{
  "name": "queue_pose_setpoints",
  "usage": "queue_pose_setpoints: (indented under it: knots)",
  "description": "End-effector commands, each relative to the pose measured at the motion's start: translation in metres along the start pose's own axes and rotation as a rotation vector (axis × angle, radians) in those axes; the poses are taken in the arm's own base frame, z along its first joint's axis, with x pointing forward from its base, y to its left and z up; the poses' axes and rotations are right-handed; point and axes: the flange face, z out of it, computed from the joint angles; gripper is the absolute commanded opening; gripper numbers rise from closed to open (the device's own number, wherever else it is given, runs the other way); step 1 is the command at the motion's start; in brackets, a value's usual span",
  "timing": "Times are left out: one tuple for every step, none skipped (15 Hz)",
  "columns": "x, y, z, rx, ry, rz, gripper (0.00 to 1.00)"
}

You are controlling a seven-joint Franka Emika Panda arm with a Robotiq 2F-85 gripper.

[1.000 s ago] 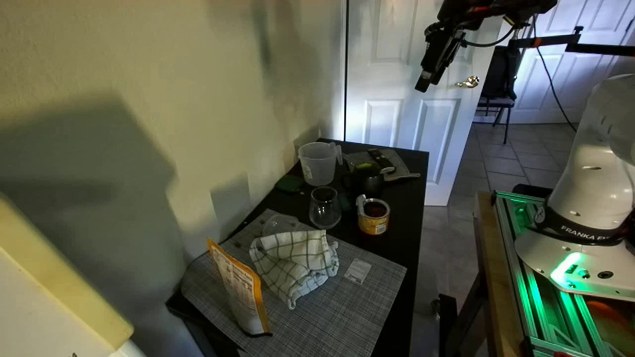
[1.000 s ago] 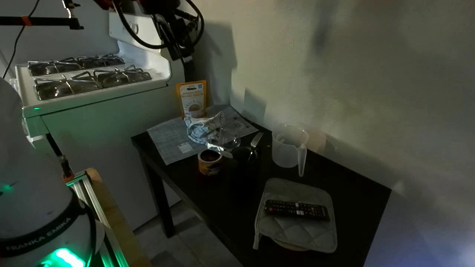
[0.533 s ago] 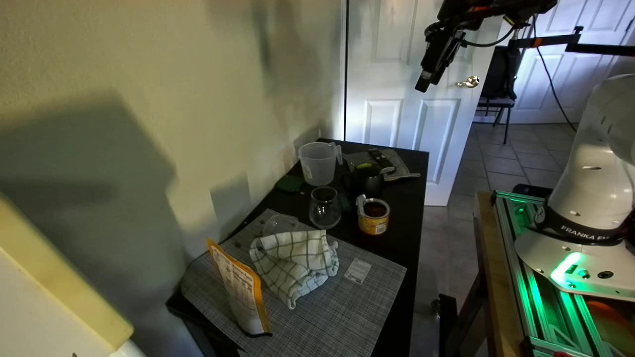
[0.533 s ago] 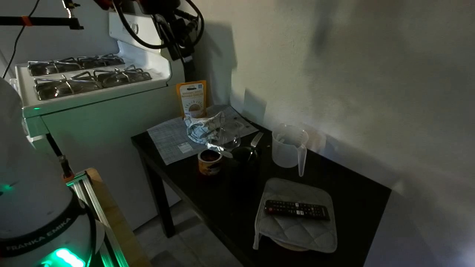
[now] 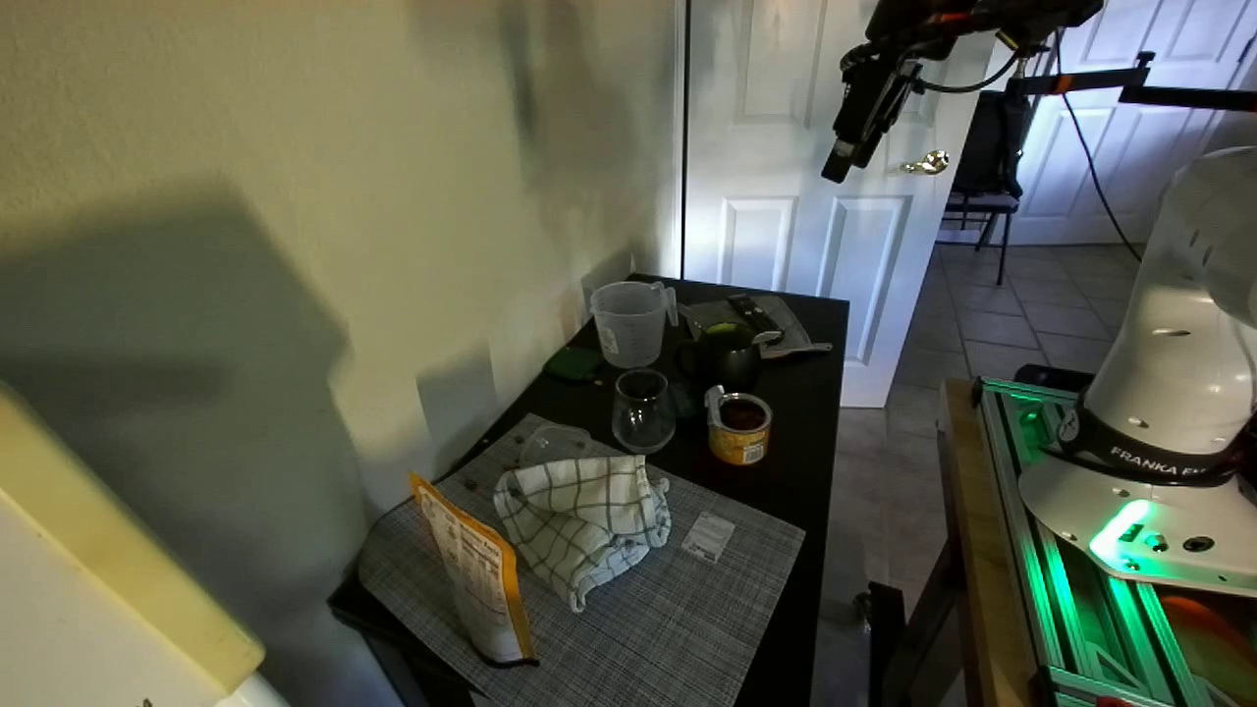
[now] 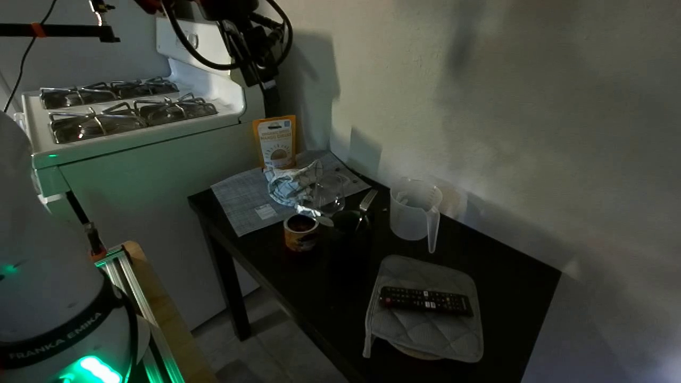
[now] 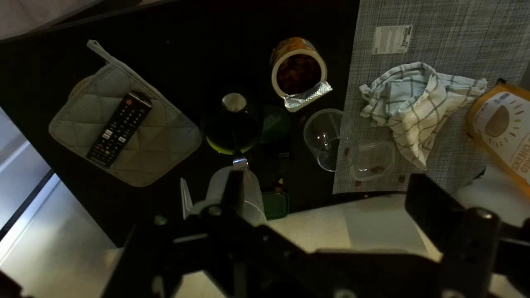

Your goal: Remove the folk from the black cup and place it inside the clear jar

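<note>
Nearest, in the wrist view: the gripper (image 7: 327,182), released, with fingers spread wide. Beyond, toward the robot-side edge of the table (image 7: 186,49): a can (image 7: 284,49). Farther in: the black cup (image 7: 223,126), with the fork (image 7: 240,162) slanting out toward the wall-side edge. Farthest, near that edge: the clear jar (image 7: 253,198).

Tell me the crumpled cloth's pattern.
Dark-lined check on a whitish cloth; best in the wrist view.

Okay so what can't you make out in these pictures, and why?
Fork: lower end hidden inside the black cup, in an exterior view.
Plastic jug: partly covered by the end effector, in the wrist view.
Pouch: cut off by the right edge, wrist view.
Remote: button labels too small, wrist view.
</note>
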Motion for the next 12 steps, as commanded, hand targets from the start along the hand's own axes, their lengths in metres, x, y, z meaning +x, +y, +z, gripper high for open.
queue_pose_setpoints:
  knots:
    - [0.000, 0.000, 0.000, 0.000, -0.001, 0.000, 1.00]
    - [0.006, 0.002, 0.004, 0.005, -0.007, 0.035, 1.00]
    - [0.012, 0.007, 0.011, 0.011, -0.026, 0.039, 1.00]
    - [0.018, 0.014, 0.018, -0.004, -0.043, 0.027, 1.00]
    - [0.024, 0.020, 0.026, -0.006, -0.052, 0.014, 1.00]
    - [0.033, 0.027, 0.037, 0.009, -0.077, -0.002, 1.00]
    - [0.041, 0.034, 0.048, 0.017, -0.099, -0.010, 1.00]
    - [0.051, 0.042, 0.063, 0.022, -0.126, -0.017, 1.00]
    - [0.058, 0.048, 0.075, 0.036, -0.151, -0.026, 1.00]
    - [0.065, 0.054, 0.089, 0.049, -0.185, -0.044, 1.00]
    - [0.071, 0.060, 0.102, 0.048, -0.228, -0.060, 1.00]
    - [0.079, 0.067, 0.114, 0.034, -0.269, -0.070, 1.00]
